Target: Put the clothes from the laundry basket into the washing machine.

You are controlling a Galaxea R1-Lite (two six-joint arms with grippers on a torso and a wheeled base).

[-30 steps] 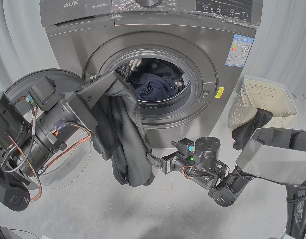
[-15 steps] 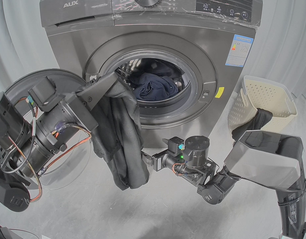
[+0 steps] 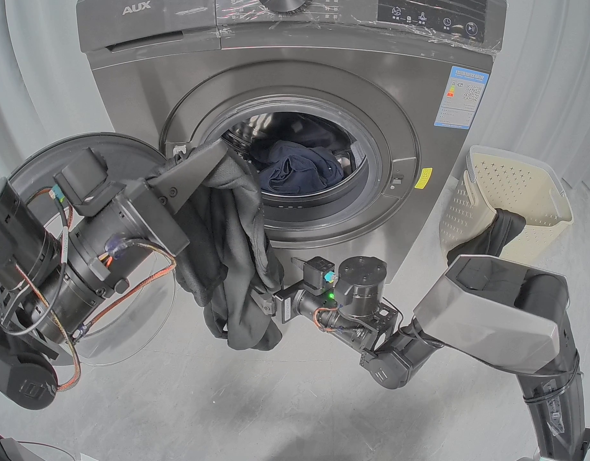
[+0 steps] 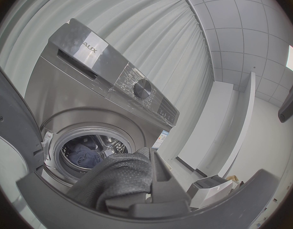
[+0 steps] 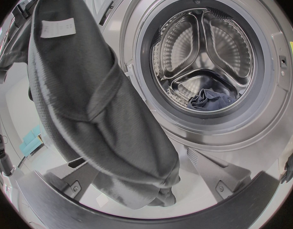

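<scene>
A dark grey garment (image 3: 234, 251) hangs from my left gripper (image 3: 208, 158), which is shut on its top edge beside the left rim of the washing machine (image 3: 288, 65) opening. The left wrist view shows the cloth (image 4: 121, 175) pinched against a finger (image 4: 164, 182). My right gripper (image 3: 263, 303) sits low at the garment's bunched lower end. It is open, and the cloth (image 5: 98, 112) hangs between its spread fingers (image 5: 218, 175). A navy garment (image 3: 295, 171) lies in the drum. The cream laundry basket (image 3: 519, 190) stands right of the machine with a dark cloth (image 3: 487, 241) draped over its rim.
The round washer door (image 3: 109, 155) stands swung open at the left, behind my left arm. Grey floor (image 3: 276, 404) lies bare in front of the machine. Pale curtains (image 3: 551, 65) hang behind it.
My right arm has moved left and slightly up, under the hanging garment, whose lower end has bunched up. The left arm has stayed in place.
</scene>
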